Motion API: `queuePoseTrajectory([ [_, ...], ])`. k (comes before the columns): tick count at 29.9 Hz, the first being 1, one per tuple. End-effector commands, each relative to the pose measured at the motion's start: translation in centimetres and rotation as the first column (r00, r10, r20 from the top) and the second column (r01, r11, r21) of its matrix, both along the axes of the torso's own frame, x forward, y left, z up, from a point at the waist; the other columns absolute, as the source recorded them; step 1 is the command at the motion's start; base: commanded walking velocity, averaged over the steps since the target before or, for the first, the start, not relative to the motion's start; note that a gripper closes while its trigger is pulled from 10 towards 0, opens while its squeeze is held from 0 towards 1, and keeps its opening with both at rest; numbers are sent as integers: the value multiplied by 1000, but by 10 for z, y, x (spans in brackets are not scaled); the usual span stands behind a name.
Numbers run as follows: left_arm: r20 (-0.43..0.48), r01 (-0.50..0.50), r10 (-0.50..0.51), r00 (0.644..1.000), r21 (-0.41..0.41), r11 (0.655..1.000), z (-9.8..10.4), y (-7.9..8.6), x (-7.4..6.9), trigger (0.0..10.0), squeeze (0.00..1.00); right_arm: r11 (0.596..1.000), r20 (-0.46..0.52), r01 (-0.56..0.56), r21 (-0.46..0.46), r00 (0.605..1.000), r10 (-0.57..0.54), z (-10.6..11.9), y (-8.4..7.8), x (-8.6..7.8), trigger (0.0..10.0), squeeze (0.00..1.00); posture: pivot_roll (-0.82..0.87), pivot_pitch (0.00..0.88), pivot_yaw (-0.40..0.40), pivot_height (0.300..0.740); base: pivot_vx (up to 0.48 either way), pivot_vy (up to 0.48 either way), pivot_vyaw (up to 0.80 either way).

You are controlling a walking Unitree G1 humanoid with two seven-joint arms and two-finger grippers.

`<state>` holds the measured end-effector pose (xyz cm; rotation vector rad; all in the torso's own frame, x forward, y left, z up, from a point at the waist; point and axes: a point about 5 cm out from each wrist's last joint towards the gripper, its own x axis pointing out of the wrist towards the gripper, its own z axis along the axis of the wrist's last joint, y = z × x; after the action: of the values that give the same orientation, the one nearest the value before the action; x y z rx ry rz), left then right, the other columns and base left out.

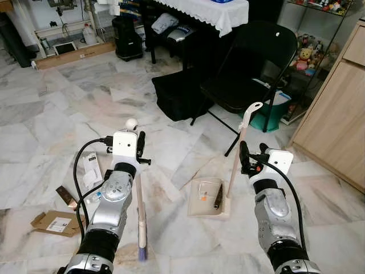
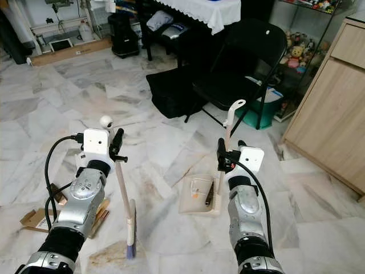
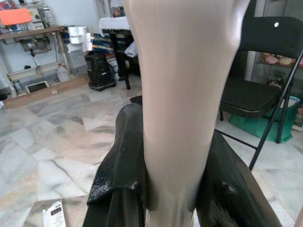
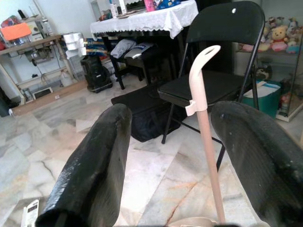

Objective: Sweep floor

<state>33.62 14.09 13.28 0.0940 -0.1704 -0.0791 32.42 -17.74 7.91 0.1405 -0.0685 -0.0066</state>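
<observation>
Left jaws: the left gripper (image 1: 140, 145) is clamped on the broom handle (image 1: 138, 194), high up near its round knob (image 1: 132, 123); in the left wrist view both fingers (image 3: 118, 175) press against the pale shaft.
Right jaws: the right gripper (image 4: 173, 161) stands wide apart with nothing between the fingers; the dustpan handle (image 4: 204, 118) rises just ahead of them, untouched.
Litter, left side: a flattened cardboard piece (image 1: 52, 221), a brown stick-like scrap (image 1: 67, 197) and a white leaflet (image 1: 91, 169) lie on the marble floor (image 1: 63, 114) beside the left arm, still unswept.
Broom: it hangs nearly upright, its bluish bristles (image 1: 142, 251) at the floor close to the robot's own body.
Dustpan: the beige dustpan (image 1: 209, 198) sits on the floor between the two arms, with a small dark thing already in its tray; its long handle tilts up toward the folding chair (image 1: 251, 68).
Risk, grip: held so high, the broom may twist or slip in the jaws when the bristles drag.
Risk, reach: the litter lies outside the left arm, so a sweep toward the pan could scatter it or snag the arm's black cable (image 1: 80, 165).
Risk, pan: unheld, the dustpan may skid or tip if bristles or the cardboard push it; a clumsy closing could knock its handle over.
</observation>
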Motion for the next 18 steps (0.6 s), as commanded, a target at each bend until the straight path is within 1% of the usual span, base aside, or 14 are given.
queuePoseTrajectory([
  [1, 28, -8, 8, 1000, -1, 1000, 7, 5, 3, 10000, 0, 1000, -6, 5, 25, 1000, -5, 2, 1, 2, 10000, 0, -31, 19, 0, 740, 0, 458, -650],
  [2, 29, -2, 2, 1000, 0, 1000, 7, 4, 3, 10000, 0, 1000, -12, 9, 29, 1000, -9, 1, 0, 2, 10000, 0, -31, 24, -1, 740, 0, 255, -731],
  [5, 47, 26, -26, 999, 12, 1000, 7, 1, 1, 10000, 0, 1000, -15, 14, 16, 1000, -14, 1, -2, 2, 10000, 0, -29, 29, -2, 740, 0, 0, -621],
  [12, 69, 45, -46, 997, 13, 999, 11, -2, 0, 10000, 0, 1000, 2, 12, 28, 1000, -12, 4, 2, 4, 10000, 0, -25, 40, 1, 740, 0, 0, 0],
  [17, 53, 41, -42, 998, 18, 999, 10, -1, 2, 10000, 0, 999, 5, 5, 34, 1000, -5, 6, 5, 5, 10000, 0, -23, 43, 1, 740, 0, 0, 0],
  [18, 58, 46, -47, 997, 21, 999, 11, -1, 2, 10000, 0, 999, 3, 5, 37, 1000, -5, 6, 5, 6, 10000, 0, -23, 46, 3, 740, 262, 0, 0],
])
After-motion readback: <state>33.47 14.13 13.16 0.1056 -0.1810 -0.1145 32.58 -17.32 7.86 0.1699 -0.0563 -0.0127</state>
